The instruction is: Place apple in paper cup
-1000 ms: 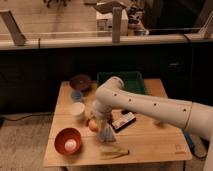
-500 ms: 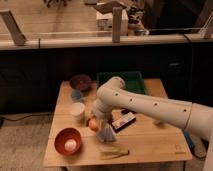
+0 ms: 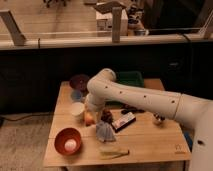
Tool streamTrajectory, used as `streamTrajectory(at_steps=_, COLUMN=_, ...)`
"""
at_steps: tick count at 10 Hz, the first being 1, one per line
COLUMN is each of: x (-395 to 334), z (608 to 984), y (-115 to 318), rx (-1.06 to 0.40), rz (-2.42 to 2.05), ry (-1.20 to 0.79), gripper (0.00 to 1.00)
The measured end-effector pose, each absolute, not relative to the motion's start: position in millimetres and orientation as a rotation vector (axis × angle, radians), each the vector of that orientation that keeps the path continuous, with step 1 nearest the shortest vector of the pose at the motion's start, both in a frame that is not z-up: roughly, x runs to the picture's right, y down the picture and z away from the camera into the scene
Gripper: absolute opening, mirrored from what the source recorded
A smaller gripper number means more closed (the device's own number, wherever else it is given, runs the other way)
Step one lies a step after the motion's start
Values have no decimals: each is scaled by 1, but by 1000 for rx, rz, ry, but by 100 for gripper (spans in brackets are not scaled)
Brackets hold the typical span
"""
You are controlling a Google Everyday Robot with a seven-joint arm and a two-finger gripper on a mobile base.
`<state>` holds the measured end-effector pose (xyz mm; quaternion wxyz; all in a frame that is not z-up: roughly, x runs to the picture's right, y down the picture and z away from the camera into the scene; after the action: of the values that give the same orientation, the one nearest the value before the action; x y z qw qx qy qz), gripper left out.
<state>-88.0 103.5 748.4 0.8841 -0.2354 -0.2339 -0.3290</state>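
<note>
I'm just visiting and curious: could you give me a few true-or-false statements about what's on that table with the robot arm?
1. The apple is already inside the paper cup. False: it is held in the gripper.
2. The end effector is holding the apple. True.
3. The red bowl holds a white ball. True.
4. The paper cup lies tipped over. False: it stands upright.
5. The green bin is at the table's front edge. False: it is at the back.
</note>
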Motion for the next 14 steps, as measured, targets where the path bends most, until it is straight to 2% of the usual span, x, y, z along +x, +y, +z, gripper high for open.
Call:
streamTrajectory(at_steps=3, x=-110, z=745, y=76, rx=-433, rz=-755, ry=-498, gripper=0)
streamTrajectory(at_steps=7, x=-136, z=745, y=62, rx=-396, rz=-811, ry=-526, gripper=1)
streamTrajectory(at_steps=9, x=-143, z=747, y=60, rx=-389, rz=-823, ry=-538, gripper=14)
streamTrajectory(at_steps=10, x=-145, z=748, y=59, rx=-384, rz=-824, ry=-543, gripper=27)
streamTrajectory(at_steps=12, x=-148, z=750, y=57, rx=-377, rz=-825, ry=-546, gripper=45)
streamTrajectory(at_steps=13, x=-149, z=751, y=55, rx=-373, rz=-825, ry=-547, gripper=58)
streamTrajectory(at_steps=14, x=-149, z=752, y=54, rx=-371, rz=-824, ry=-546, gripper=65)
